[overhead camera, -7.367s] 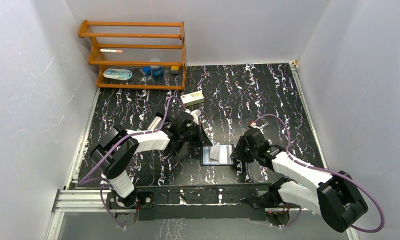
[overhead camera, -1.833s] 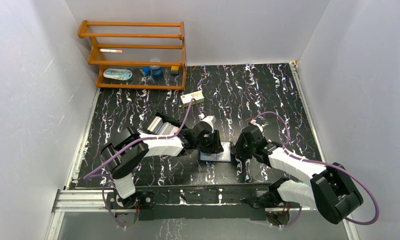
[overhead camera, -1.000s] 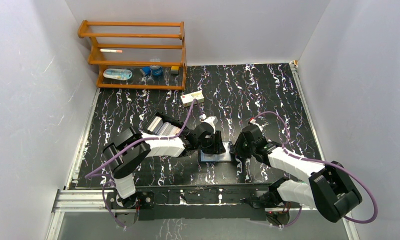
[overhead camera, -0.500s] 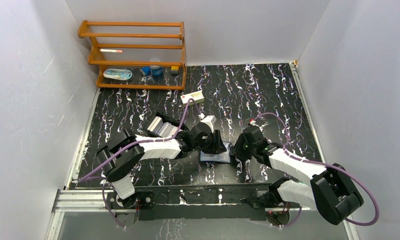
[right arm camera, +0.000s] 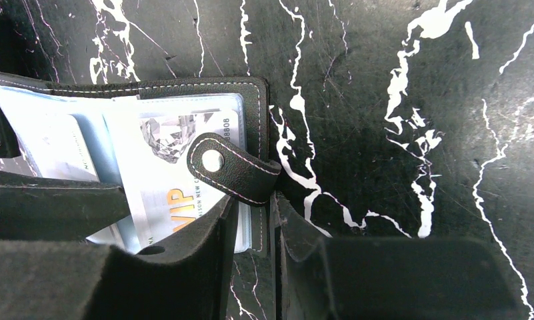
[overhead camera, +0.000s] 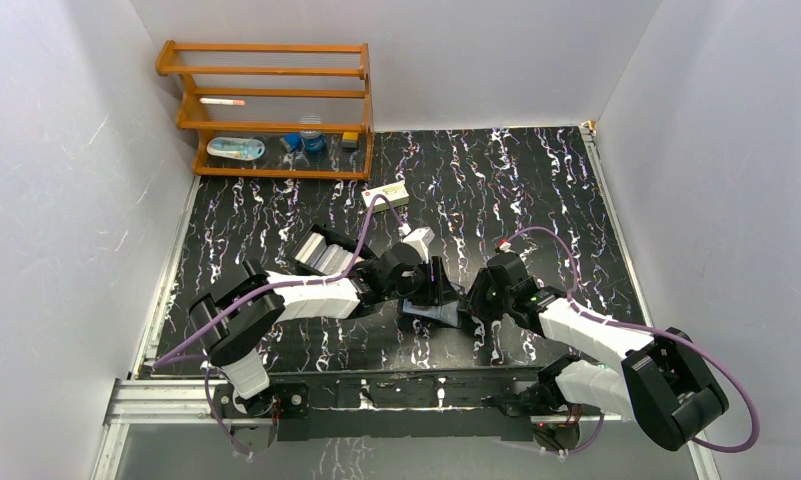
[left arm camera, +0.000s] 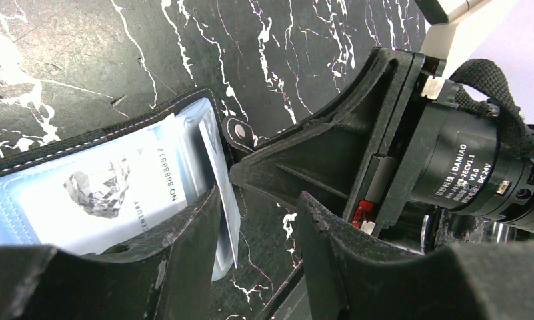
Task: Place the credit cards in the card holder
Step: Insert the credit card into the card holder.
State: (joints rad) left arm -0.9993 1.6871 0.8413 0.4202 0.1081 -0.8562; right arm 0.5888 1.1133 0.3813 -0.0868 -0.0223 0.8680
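Observation:
The card holder [overhead camera: 438, 313] lies open on the black marbled table between my two grippers, and its right side looks raised. A white credit card [left arm camera: 104, 190] with a diamond print sits in its blue sleeve [right arm camera: 64, 143]. The right wrist view shows another card of the same design [right arm camera: 159, 175] under the snap tab [right arm camera: 232, 168]. A card [left arm camera: 219, 180] stands tilted and edge-on against the inner face of one left finger [left arm camera: 191, 253]. My left gripper [overhead camera: 434, 290] [left arm camera: 257, 200] is open, with table showing between its jaws. My right gripper [overhead camera: 468, 303] [right arm camera: 252, 203] is shut narrowly on the holder's stitched right edge [right arm camera: 257, 227].
A wooden rack [overhead camera: 266, 110] with small items stands at the back left. A cream carton [overhead camera: 386, 195] lies in front of it. An open black box [overhead camera: 321, 250] with pale contents sits beside the left arm. White walls enclose the table on three sides.
My left gripper has edged right and farther over the holder. The holder now looks darker and tipped up on its right side. The right gripper has barely moved.

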